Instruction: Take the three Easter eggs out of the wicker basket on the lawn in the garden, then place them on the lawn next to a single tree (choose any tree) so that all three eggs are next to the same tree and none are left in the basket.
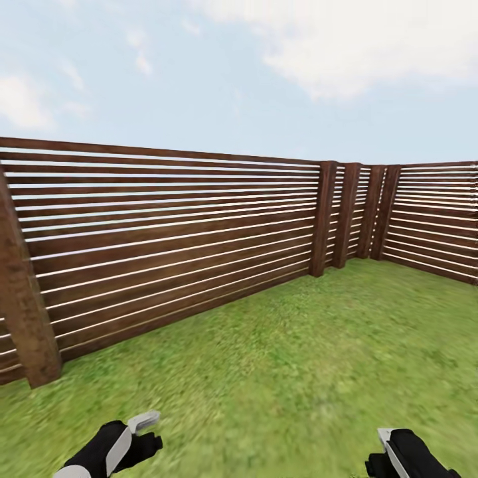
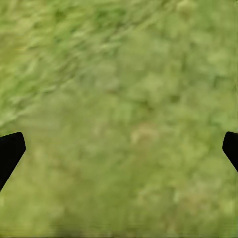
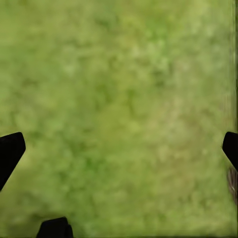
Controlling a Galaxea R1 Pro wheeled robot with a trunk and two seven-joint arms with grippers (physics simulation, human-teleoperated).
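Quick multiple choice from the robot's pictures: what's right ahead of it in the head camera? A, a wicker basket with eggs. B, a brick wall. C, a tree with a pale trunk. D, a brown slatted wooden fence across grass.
D: the head view shows a brown horizontal-slat fence running behind the lawn, and both wrist views look down on grass between open claw fingers.
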